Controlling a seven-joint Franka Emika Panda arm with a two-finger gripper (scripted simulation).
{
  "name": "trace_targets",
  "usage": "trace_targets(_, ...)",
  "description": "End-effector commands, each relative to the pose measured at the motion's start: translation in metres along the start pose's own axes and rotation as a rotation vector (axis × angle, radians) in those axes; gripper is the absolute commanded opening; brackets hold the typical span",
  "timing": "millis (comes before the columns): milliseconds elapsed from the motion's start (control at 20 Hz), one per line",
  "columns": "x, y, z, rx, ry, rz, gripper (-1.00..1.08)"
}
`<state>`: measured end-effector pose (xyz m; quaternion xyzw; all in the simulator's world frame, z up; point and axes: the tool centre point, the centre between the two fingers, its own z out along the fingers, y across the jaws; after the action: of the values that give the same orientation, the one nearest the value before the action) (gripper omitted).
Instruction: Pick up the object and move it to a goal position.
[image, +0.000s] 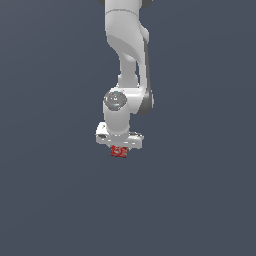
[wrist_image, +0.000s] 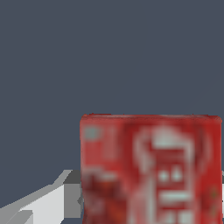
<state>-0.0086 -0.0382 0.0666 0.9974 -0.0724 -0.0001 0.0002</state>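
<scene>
White Panda arm (image: 126, 60) reaching down from the top of the exterior view against a plain dark blue-grey backdrop. Small red block (image: 118, 151) sitting directly under the white gripper (image: 119, 147), narrower than the gripper body and touching its underside. Fingers hidden in this view. In the wrist view, red block (wrist_image: 151, 168) filling the near field, blurred white markings on its face, one pale grey finger (wrist_image: 41, 205) just beside its edge. Cannot tell whether fingers press the block.
</scene>
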Motion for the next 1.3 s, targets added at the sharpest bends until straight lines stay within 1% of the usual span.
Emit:
trace_targets(0,0.015,-0.006,-0.014,0.0,0.0,0.0,-1.0)
trace_targets(350,0.055,-0.023,-0.05,0.0,0.0,0.0,-1.0)
trace_targets(700,0.089,-0.038,-0.08,0.0,0.0,0.0,-1.0)
trace_targets(950,0.11,-0.046,-0.097,0.0,0.0,0.0,-1.0)
trace_targets(1250,0.126,-0.052,-0.11,0.0,0.0,0.0,-1.0)
